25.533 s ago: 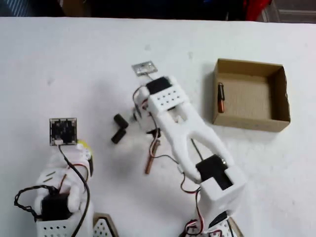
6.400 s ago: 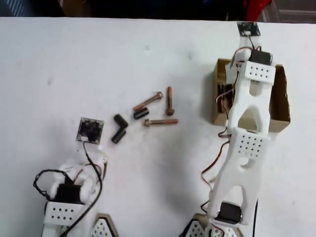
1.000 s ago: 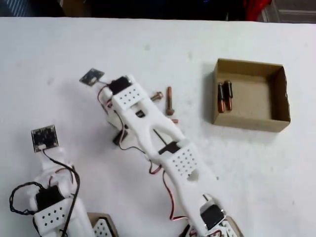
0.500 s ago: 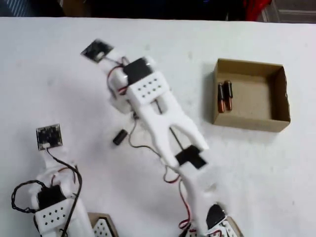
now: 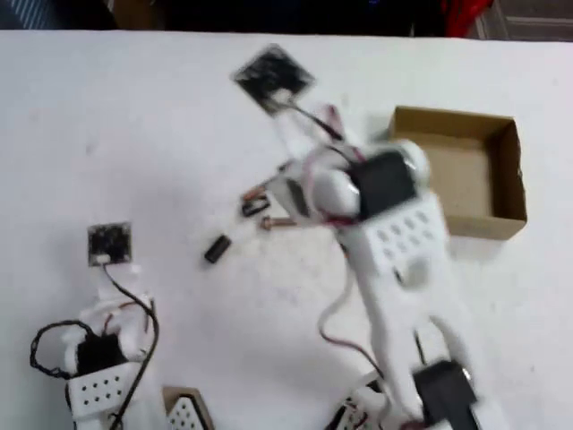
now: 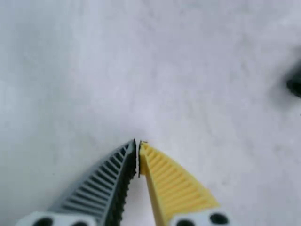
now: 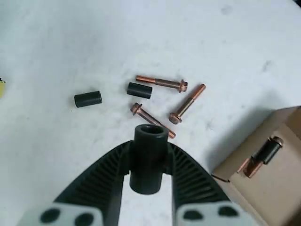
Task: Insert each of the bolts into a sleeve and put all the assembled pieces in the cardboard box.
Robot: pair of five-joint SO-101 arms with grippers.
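While the right pincer (image 7: 150, 149) pinches a black sleeve (image 7: 149, 162) between its two dark fingers, the sleeve's open end facing the wrist camera, it hangs above the middle of the tabletop (image 5: 134, 107). Below it lie three copper bolts (image 7: 162, 83), close together, and two loose sleeves (image 7: 88, 99): one just beside the bolts, the other a little apart toward the left edge. The cardboard box (image 5: 488, 224) stands near the right edge. An assembled piece (image 7: 264, 151) lies inside it against a wall, with a second copper shaft beside it. The left pincer (image 6: 138, 145), by the near left corner, is pressed together with nothing between its grey and yellow fingers, over bare tabletop.
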